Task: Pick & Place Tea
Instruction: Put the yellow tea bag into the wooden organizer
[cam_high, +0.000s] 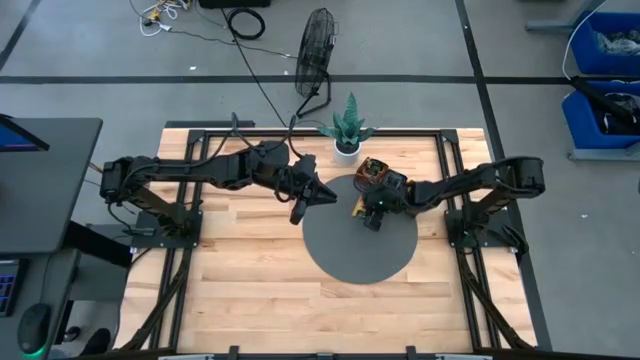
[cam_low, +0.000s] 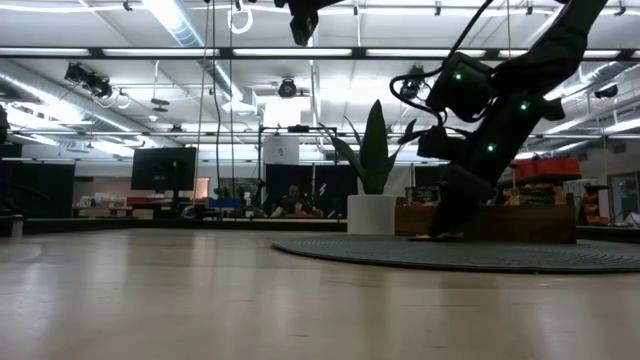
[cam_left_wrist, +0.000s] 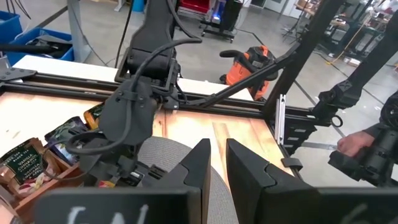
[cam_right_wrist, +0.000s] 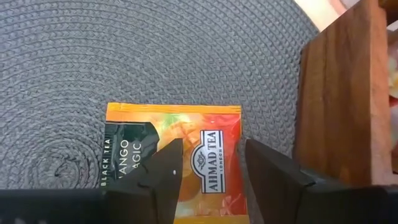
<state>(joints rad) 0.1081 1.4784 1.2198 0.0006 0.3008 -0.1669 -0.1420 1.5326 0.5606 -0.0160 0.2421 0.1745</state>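
Observation:
An orange-yellow tea sachet (cam_right_wrist: 186, 140) printed "Mango Magic" lies flat on the round grey mat (cam_right_wrist: 124, 56), right beside the wooden tray (cam_right_wrist: 339, 93). In the high view the sachet (cam_high: 357, 208) sits just left of my right gripper (cam_high: 372, 218). My right gripper (cam_right_wrist: 212, 149) is open and low over the sachet, one finger over its middle, the other just past its edge. More sachets (cam_left_wrist: 25, 158) stand in the tray (cam_left_wrist: 46, 174). My left gripper (cam_high: 300, 212) is open by a narrow gap (cam_left_wrist: 217, 165) and hangs high over the mat's left edge. My right gripper comes at the sachet from above, pointing down, with one of its open fingers (cam_right_wrist: 168, 168) over the sachet's printed face. The sachet lies flat on the mat. Whether the fingertips touch it, I cannot tell.
The tray (cam_high: 375, 172) stands at the mat's far edge, a potted plant (cam_high: 347, 125) just behind it. The mat (cam_high: 360, 250) has bare room toward the near edge. Bare wooden tabletop (cam_high: 250, 290) lies left and near. A black frame rims the table.

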